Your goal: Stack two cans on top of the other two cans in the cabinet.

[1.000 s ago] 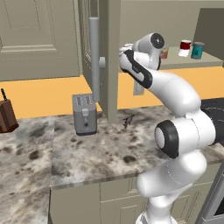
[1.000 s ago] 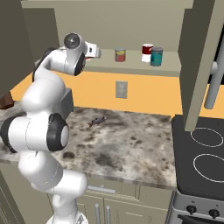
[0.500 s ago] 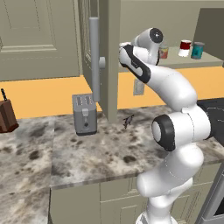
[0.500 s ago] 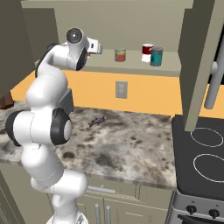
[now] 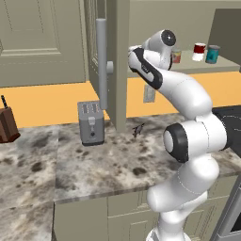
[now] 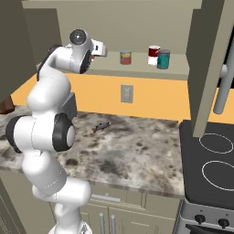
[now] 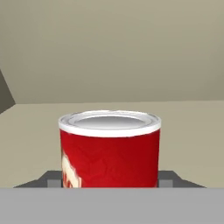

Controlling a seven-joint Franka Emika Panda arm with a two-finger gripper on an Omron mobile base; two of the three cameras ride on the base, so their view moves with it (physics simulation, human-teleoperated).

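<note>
— Where is the red can (image 7: 109, 148) found?
— On the cabinet shelf (image 7: 192, 131), framed between the tool (image 7: 109, 183) fingers; contact cannot be told. Bare shelf is seen around it.

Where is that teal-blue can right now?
In the right base view, the teal-blue can stands on the cabinet shelf, just right of the dark-red-and-white can.

Arm's lifted; end effector (image 6: 98, 48) now nearer shelf (image 6: 137, 68).

A glossy white arm (image 5: 188, 141) of rounded segments, dark joint rings (one round grey cap on top).
</note>
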